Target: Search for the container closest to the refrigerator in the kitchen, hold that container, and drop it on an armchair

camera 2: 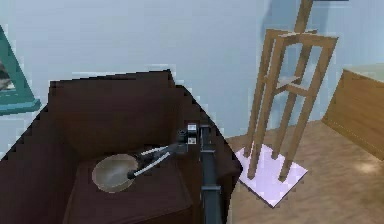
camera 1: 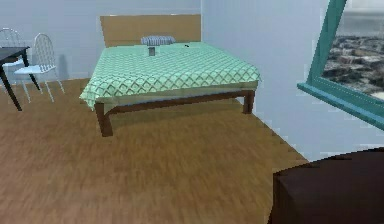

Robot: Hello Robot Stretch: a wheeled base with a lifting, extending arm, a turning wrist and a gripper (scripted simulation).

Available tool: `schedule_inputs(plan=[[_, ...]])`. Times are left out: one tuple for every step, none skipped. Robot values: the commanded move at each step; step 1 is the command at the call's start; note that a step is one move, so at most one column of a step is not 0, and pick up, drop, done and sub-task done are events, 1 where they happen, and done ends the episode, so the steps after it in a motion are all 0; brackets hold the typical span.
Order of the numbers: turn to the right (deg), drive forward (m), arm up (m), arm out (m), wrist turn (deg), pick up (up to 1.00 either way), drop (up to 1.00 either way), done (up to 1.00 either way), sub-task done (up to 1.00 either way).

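Dark armchair (camera 2: 110,105), its back and sides walling the seat, with a wooden stand (camera 2: 285,90) on a pale mat (camera 2: 270,175) just beside it. A round tan container (camera 2: 112,175) lies flat mid-seat, mouth up, with no long axis to call. The claw (camera 2: 138,170) is at its rim; grasping or released, I cannot tell. Ahead, a green-covered bed (camera 1: 170,68) and a white chair (camera 1: 40,55).

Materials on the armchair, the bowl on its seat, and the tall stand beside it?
Armchair: dark brown, matte, smooth panels; leather or vinyl likely, fabric possible. Bowl: tan with a paler rim, dull; ceramic or wood, unclear. Stand: pale wood, bare slats, looks unpainted.
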Motion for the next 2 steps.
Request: schedule_inputs(plan=[[0.0,0.00,0.00,0.00,0.0,0.00,1.00,0.00,0.00],[0.0,0.00,0.10,0.00,0.0,0.00,0.00,0.00,0.00]])
